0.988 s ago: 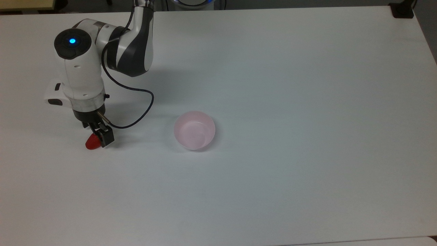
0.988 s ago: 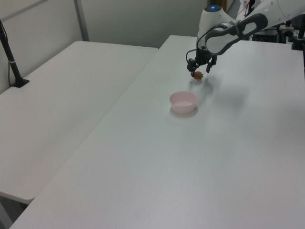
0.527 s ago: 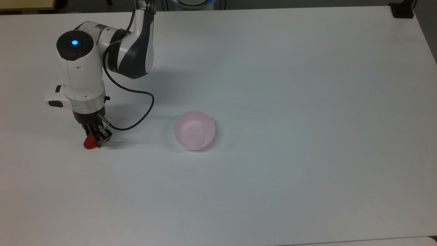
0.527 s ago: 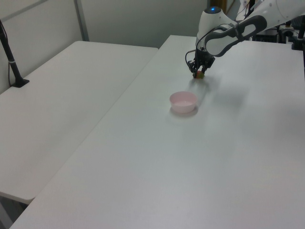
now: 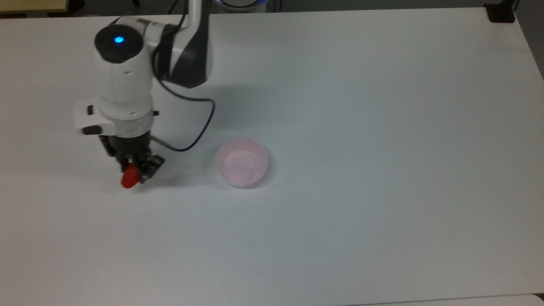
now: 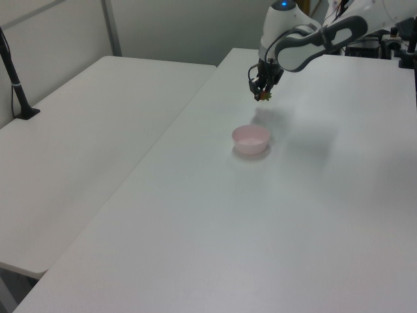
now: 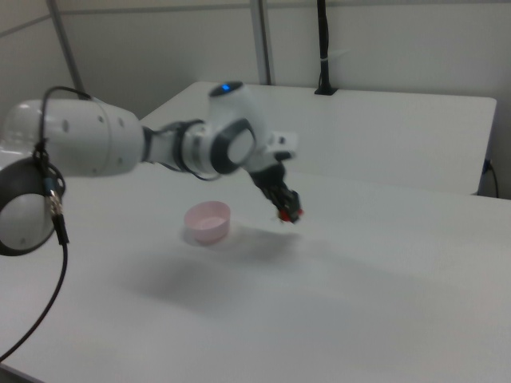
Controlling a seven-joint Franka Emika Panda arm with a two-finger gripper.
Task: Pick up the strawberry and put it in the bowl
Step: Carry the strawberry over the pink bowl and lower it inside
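The red strawberry hangs in my gripper, which is shut on it and lifted off the white table. In the left view the strawberry is in the air above and behind the bowl. In the right view the strawberry in my gripper is to the right of the bowl. The pale pink bowl stands upright and empty, to the top view's right of my gripper.
A black cable loops from the wrist toward the bowl. A black clamp sits at the table's far right corner in the top view. A second white table adjoins on the left view's left.
My gripper has risen off the table with the strawberry in it and shifted toward the bowl, to the top view's right.
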